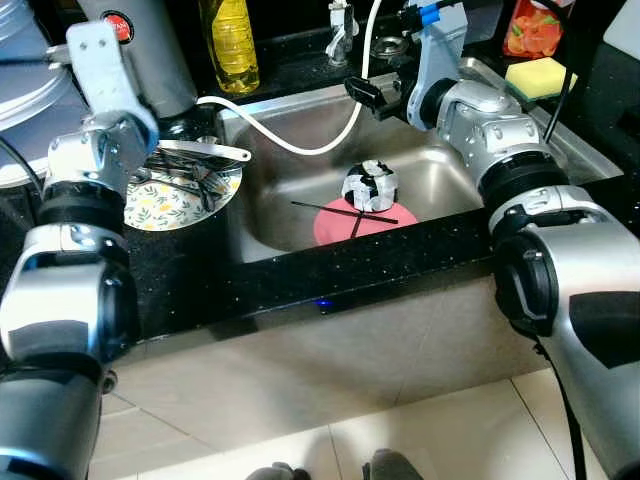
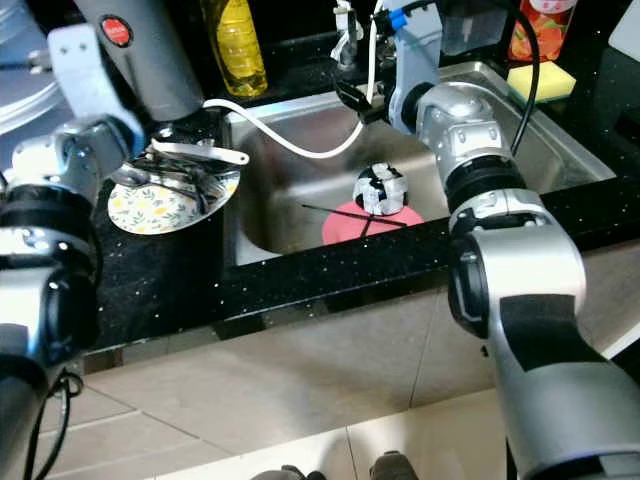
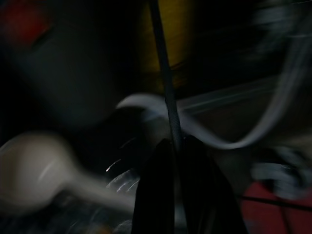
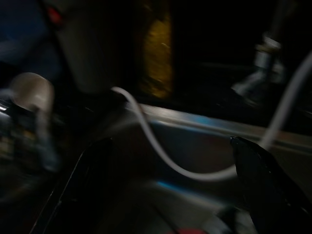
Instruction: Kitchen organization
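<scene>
One floral plate (image 1: 165, 205) sits on the black counter (image 1: 190, 280) at the sink's 9 o'clock, carrying a pile of metal cutlery (image 1: 200, 160), a ladle among it. The left gripper (image 3: 178, 190) moves fast, well above this plate; in the left wrist view its two black fingers are pressed together on a thin dark stick (image 3: 163, 78).

One steel sink (image 1: 290, 215) holds one pink plate (image 1: 335, 225) with two thin black chopsticks (image 1: 345, 210) crossed on it, and one black-and-white cup (image 1: 370, 185) at the plate's 12 o'clock. One white hose (image 1: 300, 145) loops across the basin.

The right gripper (image 4: 165, 195) hangs over the sink's back edge, at the cup's 12 o'clock and apart from it, fingers spread wide, holding nothing.

Behind stand one yellow bottle (image 1: 232, 45) and one yellow sponge (image 1: 540, 78).
</scene>
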